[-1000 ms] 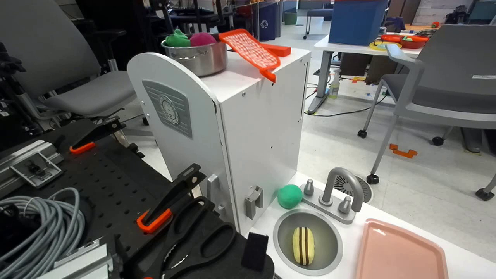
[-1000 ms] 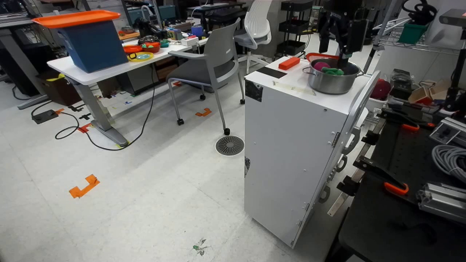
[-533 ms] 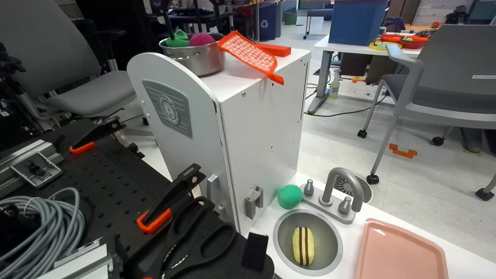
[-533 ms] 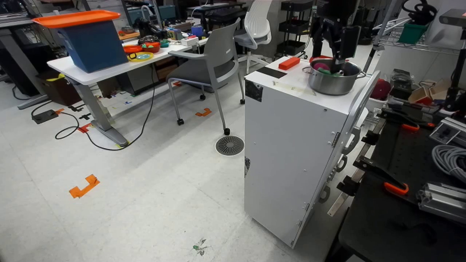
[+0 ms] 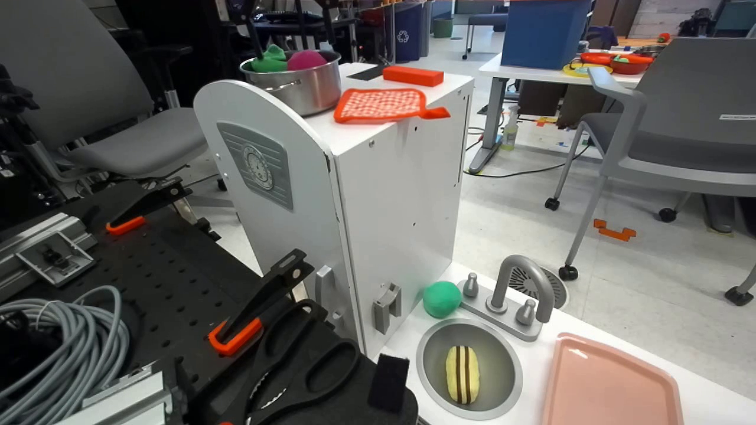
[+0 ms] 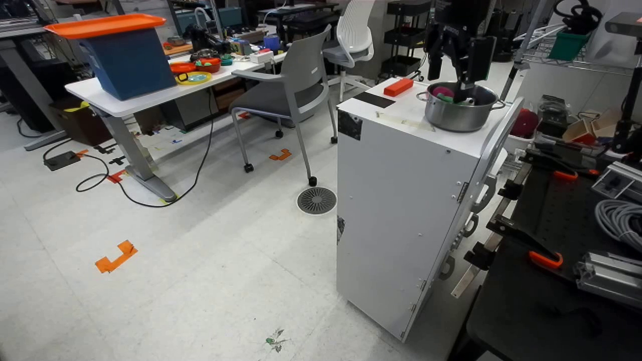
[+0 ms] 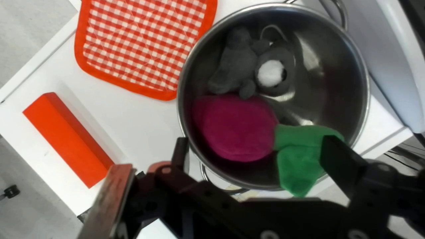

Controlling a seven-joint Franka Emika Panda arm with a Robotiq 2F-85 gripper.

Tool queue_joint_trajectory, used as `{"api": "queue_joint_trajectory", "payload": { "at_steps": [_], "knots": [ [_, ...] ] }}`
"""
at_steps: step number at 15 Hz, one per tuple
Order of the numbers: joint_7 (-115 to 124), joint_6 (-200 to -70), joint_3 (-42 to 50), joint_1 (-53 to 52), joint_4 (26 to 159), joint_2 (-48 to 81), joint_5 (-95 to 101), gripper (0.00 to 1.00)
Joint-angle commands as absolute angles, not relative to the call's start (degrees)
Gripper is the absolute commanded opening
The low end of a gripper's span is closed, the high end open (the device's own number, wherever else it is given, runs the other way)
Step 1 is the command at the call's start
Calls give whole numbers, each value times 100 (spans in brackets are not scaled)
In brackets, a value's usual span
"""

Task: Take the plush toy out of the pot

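The hand [image 7: 255, 147] is hanging over the pot [image 7: 345, 83], fingers [image 7: 342, 166] spread wide, gripping nothing; the plush toy [image 7: 237, 127] is lying inside beside a grey stuffed animal [image 7: 237, 63], its green part lying near one finger

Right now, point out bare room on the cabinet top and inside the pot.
In the wrist view, the cabinet top is bare between red block, checkered pot holder and pot; inside, so is metal right of the grey plush. Crowded: lower in frame, where the claw overlaps the plush toy.
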State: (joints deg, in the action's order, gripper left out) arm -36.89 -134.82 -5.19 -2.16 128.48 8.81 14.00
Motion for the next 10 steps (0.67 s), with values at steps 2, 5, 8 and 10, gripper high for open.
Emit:
{"api": "queue_joint_trajectory", "payload": {
  "at_steps": [2,5,8,10],
  "knots": [
    [-3919,-13582,-548,-201,12823,874,1314,100],
    [-4087,-13575,-574,-189,12880,824,1195,100],
    [-4259,-13565,-592,-186,12913,798,1102,100],
    [-4373,-13540,-601,-179,12909,794,1025,88]
  ]
}}
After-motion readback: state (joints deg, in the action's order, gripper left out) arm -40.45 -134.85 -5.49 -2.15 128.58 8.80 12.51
